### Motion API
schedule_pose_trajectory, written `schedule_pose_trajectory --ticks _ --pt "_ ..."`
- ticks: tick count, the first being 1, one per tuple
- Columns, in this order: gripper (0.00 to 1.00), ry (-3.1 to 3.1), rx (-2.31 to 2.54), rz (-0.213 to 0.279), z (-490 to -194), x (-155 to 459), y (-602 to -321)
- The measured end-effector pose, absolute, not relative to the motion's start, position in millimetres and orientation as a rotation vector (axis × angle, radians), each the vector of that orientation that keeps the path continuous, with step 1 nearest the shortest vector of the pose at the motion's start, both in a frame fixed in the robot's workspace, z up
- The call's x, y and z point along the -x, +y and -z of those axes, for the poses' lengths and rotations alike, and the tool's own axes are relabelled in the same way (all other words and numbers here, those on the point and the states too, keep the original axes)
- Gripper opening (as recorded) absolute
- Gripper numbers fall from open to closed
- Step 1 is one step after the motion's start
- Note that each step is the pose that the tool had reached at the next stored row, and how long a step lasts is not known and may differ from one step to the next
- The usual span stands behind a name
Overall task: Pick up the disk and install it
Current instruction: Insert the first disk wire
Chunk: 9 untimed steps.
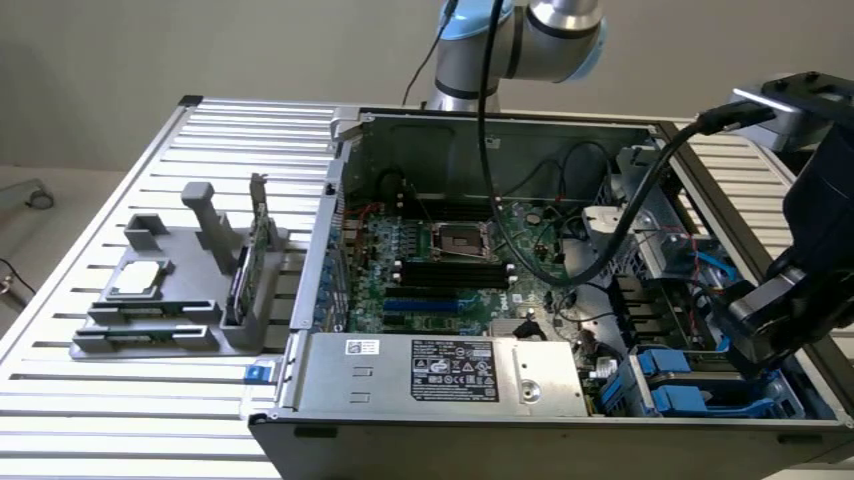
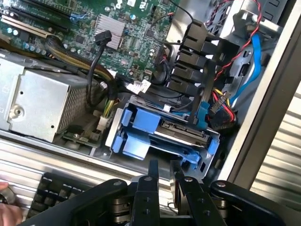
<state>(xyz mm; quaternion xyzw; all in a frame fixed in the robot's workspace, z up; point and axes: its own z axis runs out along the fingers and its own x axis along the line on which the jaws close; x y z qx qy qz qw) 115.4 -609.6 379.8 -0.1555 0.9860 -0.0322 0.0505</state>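
Observation:
The disk (image 2: 181,135) stands on edge in the drive bay at the corner of the open computer case (image 1: 350,200). Its silver-grey edge shows between blue plastic rails (image 2: 136,136). From the exterior view the same blue rails (image 1: 681,385) sit in the case's near corner on the exterior view's right. My gripper (image 2: 164,170) hovers just outside that bay, a little off the disk. Its two dark fingers (image 2: 153,172) stand a narrow gap apart with nothing between them. The gripper (image 1: 754,345) hangs dark above the bay in the exterior view.
Red, blue and black cables (image 2: 221,99) crowd the bay. A metal power supply (image 1: 441,365) and the motherboard (image 1: 441,260) fill the case. A grey fixture (image 1: 160,320) on the exterior view's left holds a chip and a card. A keyboard (image 2: 51,190) and a hand (image 2: 5,209) lie beside the case.

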Motion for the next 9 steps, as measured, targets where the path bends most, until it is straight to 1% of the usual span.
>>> schedule_pose_trajectory --ticks 9 --pt "0.25 3.033 0.254 0.109 -379.8 -115.4 -609.6"
